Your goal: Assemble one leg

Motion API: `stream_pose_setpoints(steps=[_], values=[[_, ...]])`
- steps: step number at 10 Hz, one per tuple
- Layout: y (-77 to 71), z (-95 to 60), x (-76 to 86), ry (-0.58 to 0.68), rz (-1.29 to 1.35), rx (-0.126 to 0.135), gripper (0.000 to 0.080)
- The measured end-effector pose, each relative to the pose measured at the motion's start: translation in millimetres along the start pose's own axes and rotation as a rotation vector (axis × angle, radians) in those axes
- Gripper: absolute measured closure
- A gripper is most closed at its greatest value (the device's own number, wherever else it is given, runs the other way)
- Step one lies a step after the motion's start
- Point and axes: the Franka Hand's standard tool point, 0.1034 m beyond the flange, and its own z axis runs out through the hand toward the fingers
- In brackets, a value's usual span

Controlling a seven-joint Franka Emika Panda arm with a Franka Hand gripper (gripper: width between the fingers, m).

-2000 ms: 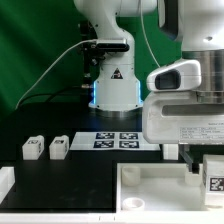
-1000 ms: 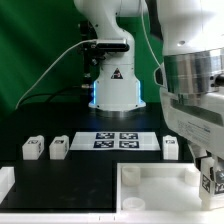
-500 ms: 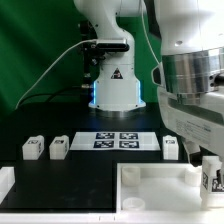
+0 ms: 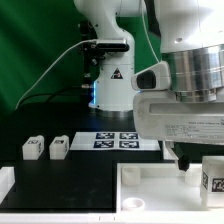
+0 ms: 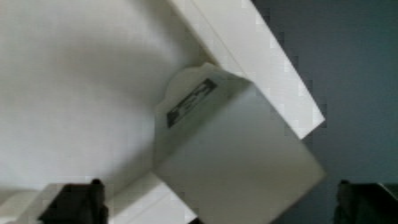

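Note:
A white leg with a black-and-white tag stands upright at the right end of the large white tray. My gripper hangs right over it. One dark finger shows beside the leg. In the wrist view the leg lies tilted between the two fingertips, with a gap on each side. The gripper is open around it. The tray's white surface lies behind the leg. Two more legs sit on the black table at the exterior view's left.
The marker board lies flat in front of the robot base. A white part sits at the table's left edge. The arm's big wrist body fills the exterior view's right side and hides what is behind it.
The wrist has turned over the leg, so its broad white side now faces the camera. The leg stays at the tray's right end. The leg beside the marker board is now hidden.

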Motion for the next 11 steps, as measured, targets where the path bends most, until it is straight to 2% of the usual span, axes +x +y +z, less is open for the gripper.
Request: stream_pose_setpoints(steps=[1, 2, 4, 5, 6, 7, 8, 11], values=[[-2.5, 3.1, -5.0, 0.014, -0.209, -0.052, 0.015], [-6.5, 4.5, -9.6, 0.016, -0.391, -0.077, 0.015], [-6.0, 4.5, -9.1, 0.014, -0.461, -0.079, 0.015], [-6.0, 4.9, -9.3, 0.015, -0.416, -0.079, 0.0251], [-5.7, 5.1, -9.2, 0.015, -0.414, -0.079, 0.0251], [-5.7, 5.3, -9.4, 0.015, -0.404, -0.079, 0.0453], [-5.0, 5.5, -9.0, 0.02, -0.246, -0.076, 0.0506], [-3.0, 6.1, -7.8, 0.042, 0.267, -0.073, 0.0506]])
